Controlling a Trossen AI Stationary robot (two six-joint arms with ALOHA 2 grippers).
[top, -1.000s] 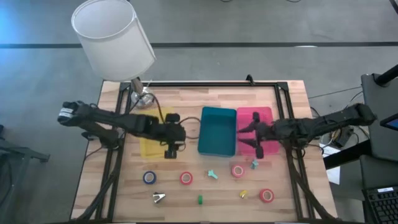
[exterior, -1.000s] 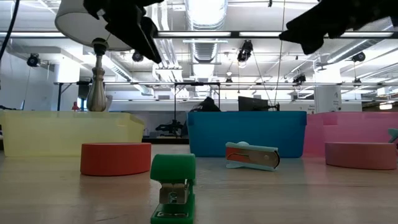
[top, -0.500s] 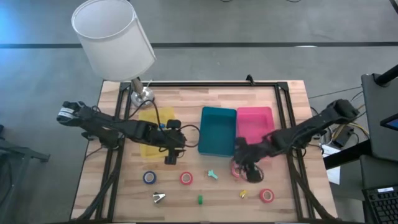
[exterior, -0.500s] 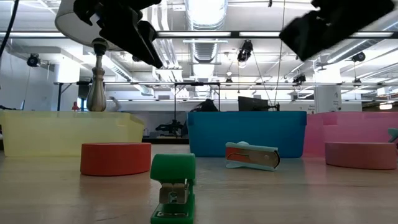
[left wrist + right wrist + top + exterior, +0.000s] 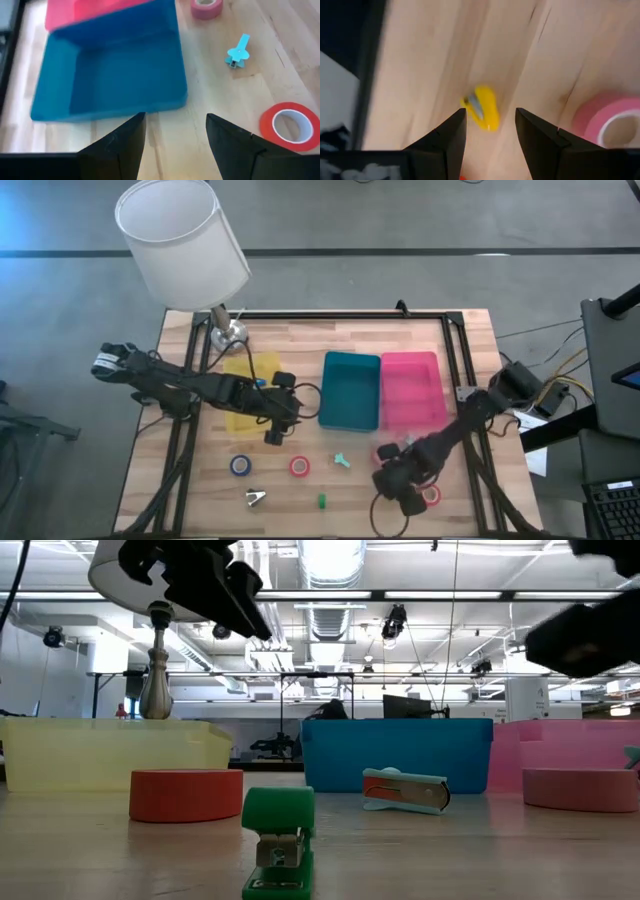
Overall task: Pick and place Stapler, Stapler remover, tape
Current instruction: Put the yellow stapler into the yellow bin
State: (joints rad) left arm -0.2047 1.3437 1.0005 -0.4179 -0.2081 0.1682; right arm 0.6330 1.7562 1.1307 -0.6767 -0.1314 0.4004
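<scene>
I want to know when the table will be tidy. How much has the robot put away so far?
A blue thing looks put away in the yellow tray; the blue tray shows empty. Both arms carry nothing. The right gripper, jaws open, hangs over the yellow stapler; the left gripper, jaws open, hangs by the blue tray. Still on the table: the red tape, the blue tape, the green stapler and the other small pieces.

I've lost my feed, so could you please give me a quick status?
Right gripper open, empty, over yellow stapler beside pink tape. Left gripper open, empty, hovering by blue tray. Nothing in the way.
</scene>
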